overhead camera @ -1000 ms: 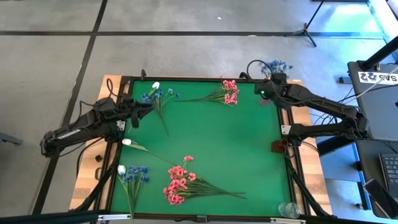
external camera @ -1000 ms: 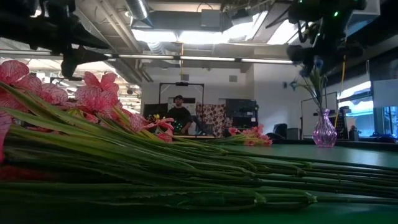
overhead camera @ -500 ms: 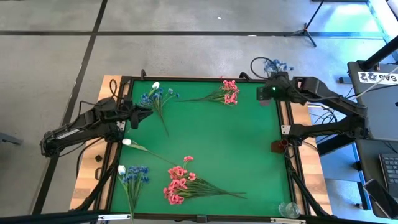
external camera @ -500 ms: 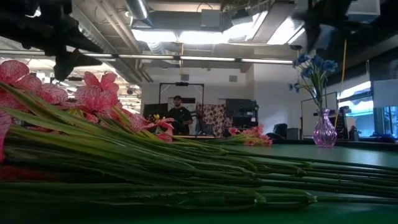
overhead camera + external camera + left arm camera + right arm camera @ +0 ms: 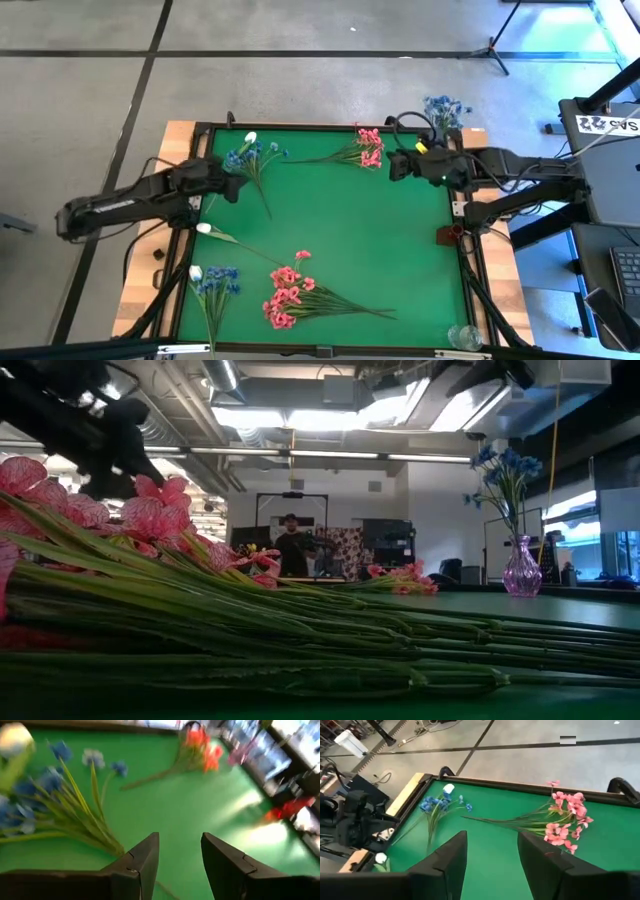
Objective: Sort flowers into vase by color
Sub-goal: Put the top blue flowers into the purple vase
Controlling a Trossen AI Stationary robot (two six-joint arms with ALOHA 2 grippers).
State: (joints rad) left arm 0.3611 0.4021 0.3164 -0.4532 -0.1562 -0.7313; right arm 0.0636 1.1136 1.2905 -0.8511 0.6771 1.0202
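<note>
Glassy pink vase (image 5: 521, 567), seemingly fluted, holds blue sprays (image 5: 503, 468); both hands (image 5: 180, 851) (image 5: 491, 854) gape empty.

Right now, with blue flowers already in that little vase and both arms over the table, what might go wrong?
1. The pink glass vase is narrow with tall blue flowers in it; a nudge from the right gripper nearby could tip it.
2. The left gripper, open, hovers by a blue spray lying against a white bud; it might grab both colours.
3. The stems are thin and could slip.
</note>
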